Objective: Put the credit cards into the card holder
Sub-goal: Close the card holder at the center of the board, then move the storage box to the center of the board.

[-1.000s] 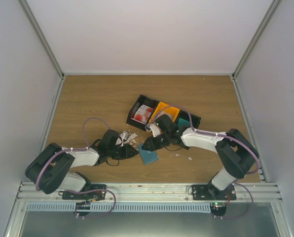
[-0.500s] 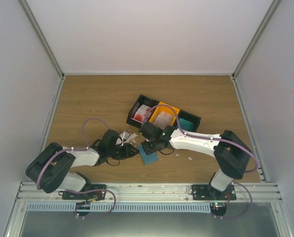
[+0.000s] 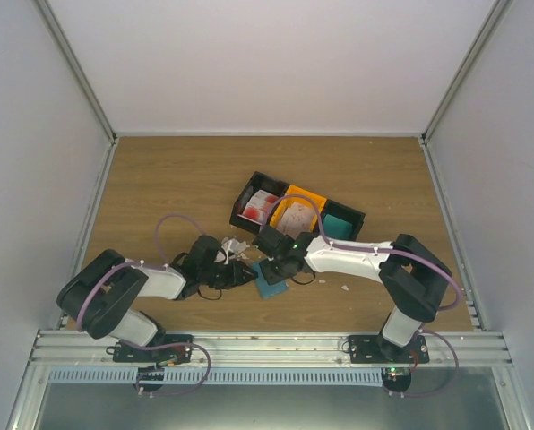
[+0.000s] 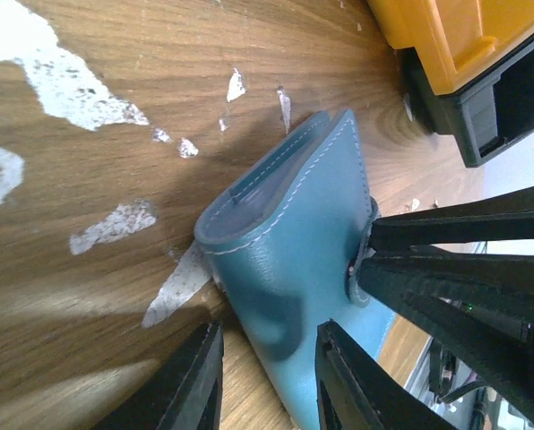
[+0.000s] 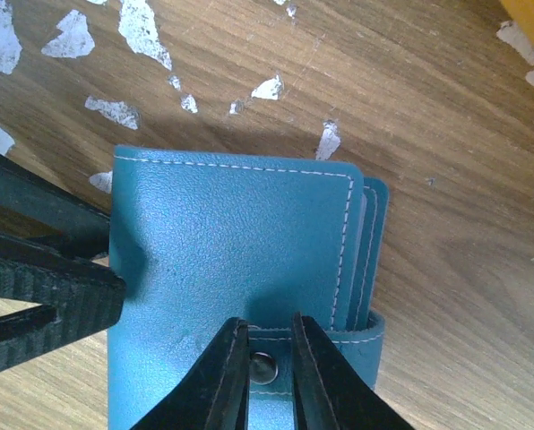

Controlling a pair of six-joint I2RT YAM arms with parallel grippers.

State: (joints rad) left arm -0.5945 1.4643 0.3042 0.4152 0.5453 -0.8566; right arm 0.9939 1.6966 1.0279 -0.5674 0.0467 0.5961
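Note:
The card holder (image 3: 269,281) is a closed blue wallet lying flat on the wooden table. It fills the right wrist view (image 5: 222,251) and shows in the left wrist view (image 4: 294,242). My right gripper (image 5: 269,369) stands on its snap strap (image 5: 357,333), fingers close together with the snap button between them. My left gripper (image 4: 267,385) is open, with the wallet's near corner between its fingers. The grippers face each other across the wallet in the top view, left (image 3: 247,276) and right (image 3: 278,267). White and red credit cards (image 3: 260,208) lie in a black bin, and pale ones (image 3: 296,217) in the orange bin.
The row of bins (image 3: 357,218) stands just behind the wallet, with a teal block (image 3: 339,220) in its right end. The orange bin's corner shows in the left wrist view (image 4: 446,36). White scraps (image 3: 231,246) litter the wood around the wallet (image 5: 142,31).
My right arm has swung left off the bins, uncovering the orange bin, and its gripper has settled on the wallet's strap. My left arm has edged right toward the wallet.

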